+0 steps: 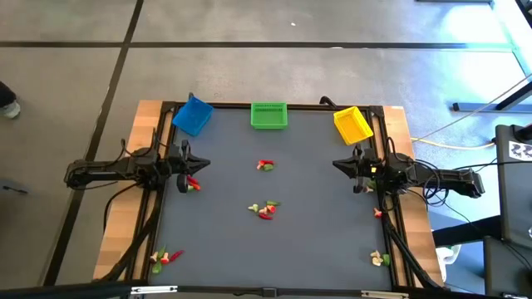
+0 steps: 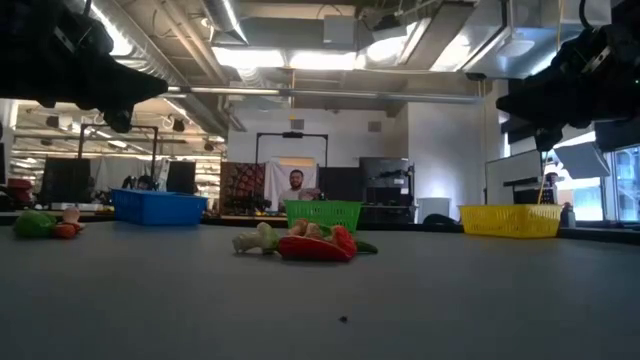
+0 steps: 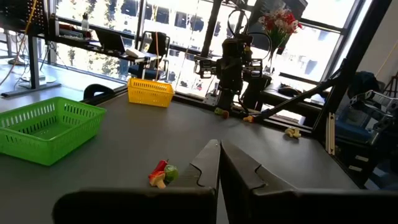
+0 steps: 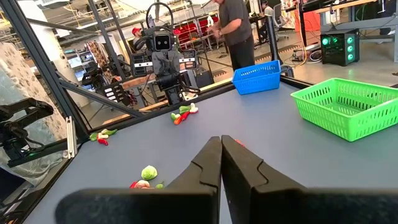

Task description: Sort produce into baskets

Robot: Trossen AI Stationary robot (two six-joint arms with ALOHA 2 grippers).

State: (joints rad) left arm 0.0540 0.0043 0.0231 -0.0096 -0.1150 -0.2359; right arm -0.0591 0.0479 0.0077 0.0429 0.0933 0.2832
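Three baskets stand along the table's far edge: blue [image 1: 193, 115], green [image 1: 268, 115] and yellow [image 1: 352, 124]. Small red, green and whitish produce lies on the dark mat in little heaps: one past the middle [image 1: 266, 165], one at the middle [image 1: 264, 209], one by the left arm [image 1: 191, 183], and one in each near corner [image 1: 165, 257] [image 1: 380, 259]. My left gripper [image 1: 204, 163] hangs shut at the table's left side, pointing level toward the middle. My right gripper [image 1: 335, 164] hangs shut at the right side, facing it. Neither touches anything.
Black frame rails [image 1: 389, 224] run along the left and right sides of the mat, on the wooden table edge. A single red piece [image 1: 378, 213] lies by the right rail. People stand in the room beyond the table [image 2: 295, 185] [image 4: 235, 25].
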